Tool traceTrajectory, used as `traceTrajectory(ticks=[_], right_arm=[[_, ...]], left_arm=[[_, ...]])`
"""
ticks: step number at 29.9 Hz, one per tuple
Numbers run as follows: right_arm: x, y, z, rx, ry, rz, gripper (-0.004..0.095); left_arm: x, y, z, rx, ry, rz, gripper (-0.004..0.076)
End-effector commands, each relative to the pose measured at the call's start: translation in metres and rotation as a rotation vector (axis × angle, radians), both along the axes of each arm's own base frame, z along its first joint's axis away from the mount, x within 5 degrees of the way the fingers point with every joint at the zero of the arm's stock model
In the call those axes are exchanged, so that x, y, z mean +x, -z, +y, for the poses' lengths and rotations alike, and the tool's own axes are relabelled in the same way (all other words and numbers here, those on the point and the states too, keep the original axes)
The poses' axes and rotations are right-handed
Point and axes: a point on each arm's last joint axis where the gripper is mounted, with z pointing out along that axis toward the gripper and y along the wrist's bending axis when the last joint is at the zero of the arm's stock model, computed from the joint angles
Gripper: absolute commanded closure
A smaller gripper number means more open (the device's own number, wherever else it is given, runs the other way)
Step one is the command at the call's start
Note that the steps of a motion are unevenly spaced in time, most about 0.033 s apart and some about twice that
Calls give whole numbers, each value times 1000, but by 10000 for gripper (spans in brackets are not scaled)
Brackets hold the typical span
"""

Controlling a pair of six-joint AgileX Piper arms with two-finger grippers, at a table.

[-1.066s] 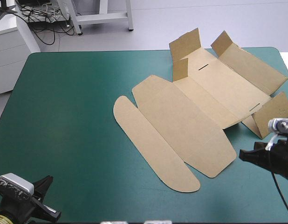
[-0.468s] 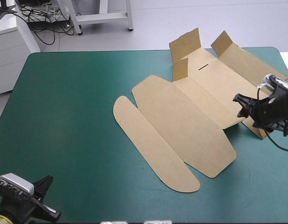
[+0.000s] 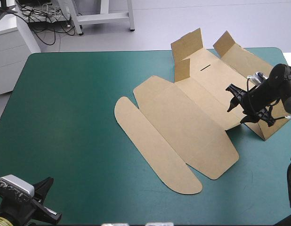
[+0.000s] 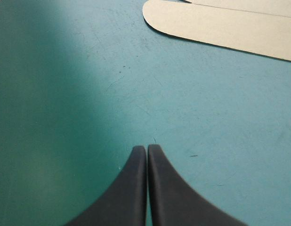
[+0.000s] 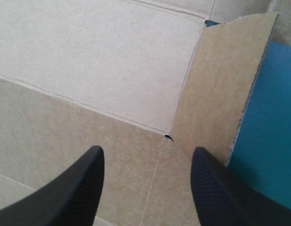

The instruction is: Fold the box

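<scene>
The brown box [image 3: 192, 117] lies as a cut sheet on the teal-green cover, right of the middle. Its long rounded lid flap [image 3: 152, 146] reaches toward the near side, and several short flaps stand up at the far end [image 3: 187, 44]. My right gripper [image 3: 231, 99] hovers open over the box's right side. In the right wrist view the gripper [image 5: 146, 160] stands open above a crease corner [image 5: 168, 137], with a raised side flap [image 5: 221, 84] just ahead and to one side. My left gripper [image 4: 147, 149] is shut at the near left corner, and the rounded lid flap [image 4: 221, 23] lies well ahead of it.
Bare teal-green cover [image 3: 70, 108] spreads over the table's whole left half. The box's far flaps reach the table's far edge [image 3: 136, 52]. The table's right edge [image 3: 290, 61] lies close behind my right arm.
My right gripper has moved from near the table's right edge, away from me and leftward, and now hovers over the box's right side. The left arm and the box have not moved.
</scene>
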Motion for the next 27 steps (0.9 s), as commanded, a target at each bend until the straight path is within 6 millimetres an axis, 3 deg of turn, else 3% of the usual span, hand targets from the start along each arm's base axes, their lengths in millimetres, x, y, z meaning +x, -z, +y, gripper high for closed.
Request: traceTrajectory(ticks=[1,6,12,17,21,27], right_arm=[[-6,-30,4,110,14,-80,391],[-11,-54,0,199,-26,-196,391],[-32,-73,-19,52,19,-246,390],[-42,-84,-23,22,30,-280,390],[-44,-78,-29,-36,66,-243,390],[-49,-38,-31,-26,117,-88,390]], left_arm=[[3,-12,-2,-32,9,-70,734],[3,-12,-2,-32,9,-70,734],[3,-12,-2,-32,9,-70,734],[3,-12,-1,-27,6,-76,734],[3,-12,0,-8,-3,-78,734],[3,-12,0,-8,-3,-78,734]])
